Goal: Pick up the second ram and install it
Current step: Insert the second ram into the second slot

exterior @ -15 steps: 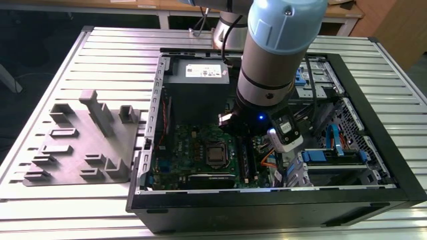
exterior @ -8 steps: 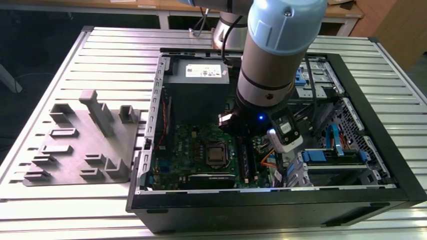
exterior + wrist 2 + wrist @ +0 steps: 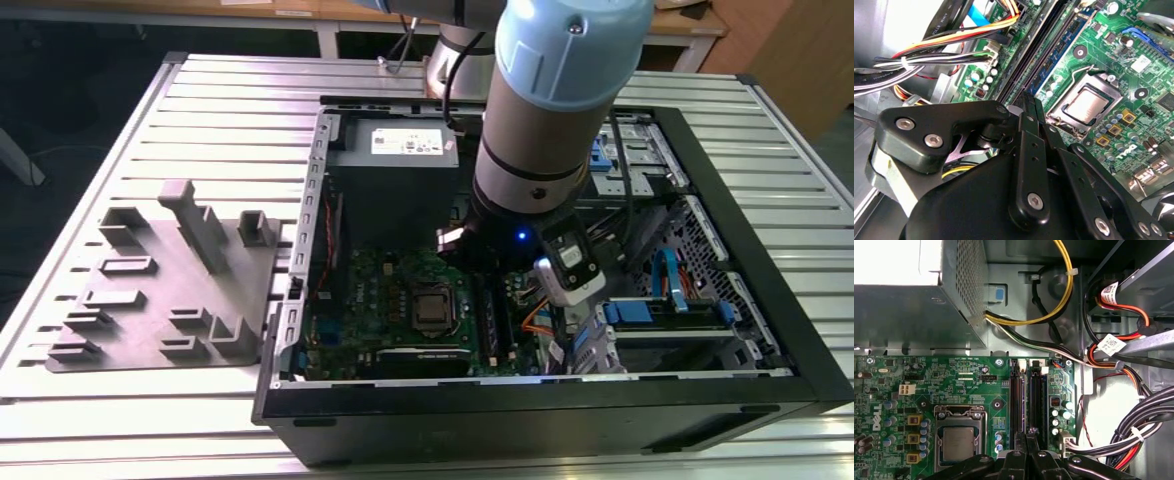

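My gripper (image 3: 523,268) is low inside the open computer case (image 3: 747,180), over the motherboard (image 3: 954,380). In both wrist views its black fingers (image 3: 1030,107) are pressed together, and the gripper (image 3: 1029,436) sits about midway along the two black memory slots (image 3: 1015,400) beside the processor (image 3: 958,444). A thin dark strip, which I take for the second ram (image 3: 1037,400), runs along the slot nearer the processor and disappears under the fingertips. Whether the fingers pinch it or only rest on it I cannot tell.
Bundles of coloured cables (image 3: 1134,440) lie close beside the slots, and the power supply box (image 3: 400,170) stands past their far end. A grey fixture with upright blocks (image 3: 180,290) lies on the slatted table at the exterior view's left. Drive bays (image 3: 667,300) fill the case's right side.
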Robot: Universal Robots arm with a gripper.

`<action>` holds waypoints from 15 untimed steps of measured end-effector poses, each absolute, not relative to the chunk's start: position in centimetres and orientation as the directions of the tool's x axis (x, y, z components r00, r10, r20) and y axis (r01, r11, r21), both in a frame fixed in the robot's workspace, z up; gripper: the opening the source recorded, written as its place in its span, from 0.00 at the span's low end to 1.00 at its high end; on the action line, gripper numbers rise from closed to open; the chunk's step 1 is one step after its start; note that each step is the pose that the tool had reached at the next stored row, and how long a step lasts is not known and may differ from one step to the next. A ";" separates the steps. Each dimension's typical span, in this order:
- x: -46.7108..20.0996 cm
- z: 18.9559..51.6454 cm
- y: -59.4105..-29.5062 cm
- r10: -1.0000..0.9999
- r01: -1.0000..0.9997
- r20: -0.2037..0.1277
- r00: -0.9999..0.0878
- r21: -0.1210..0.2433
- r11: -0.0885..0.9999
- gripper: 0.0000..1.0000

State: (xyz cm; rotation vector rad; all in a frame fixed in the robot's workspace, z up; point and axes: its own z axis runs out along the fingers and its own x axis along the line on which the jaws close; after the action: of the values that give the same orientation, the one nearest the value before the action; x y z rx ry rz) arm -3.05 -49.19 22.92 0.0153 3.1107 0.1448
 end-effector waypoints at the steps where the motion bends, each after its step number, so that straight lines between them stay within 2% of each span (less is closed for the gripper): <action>1: -3.0 22.9 -49.2 0.011 0.008 -0.027 -1.000 0.093 0.996 0.08; 15: -3.0 22.7 -49.2 0.011 0.008 -0.027 -1.000 0.093 0.996 0.08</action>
State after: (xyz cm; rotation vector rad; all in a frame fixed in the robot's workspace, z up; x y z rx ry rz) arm -3.05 -49.19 22.68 0.0152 3.1106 0.1450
